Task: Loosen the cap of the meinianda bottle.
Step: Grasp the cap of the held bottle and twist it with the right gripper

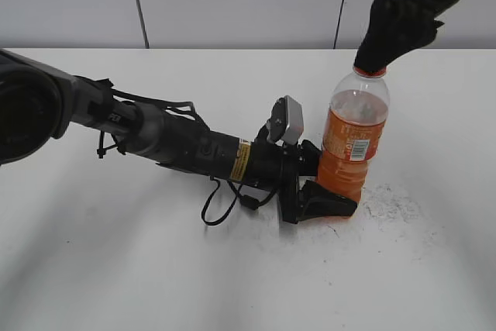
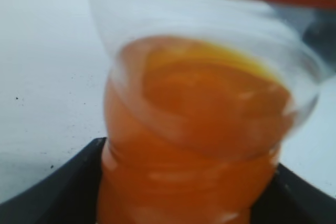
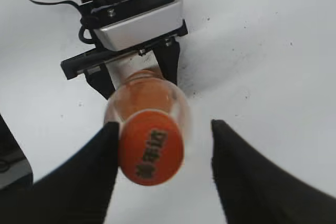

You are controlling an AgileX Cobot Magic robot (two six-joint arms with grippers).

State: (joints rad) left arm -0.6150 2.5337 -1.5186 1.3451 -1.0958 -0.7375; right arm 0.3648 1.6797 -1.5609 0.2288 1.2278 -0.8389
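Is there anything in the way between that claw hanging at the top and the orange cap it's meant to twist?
Nothing visible. The right end effector already straddles the cap, one finger beside it and a bare gap on the other side. The left end effector grips the meinianda bottle low on its body, well below the cap.

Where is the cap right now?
The cap sits on top of the upright bottle, right of centre in the exterior view, between the fingers of the open right gripper: the left finger looks in contact, the other apart.
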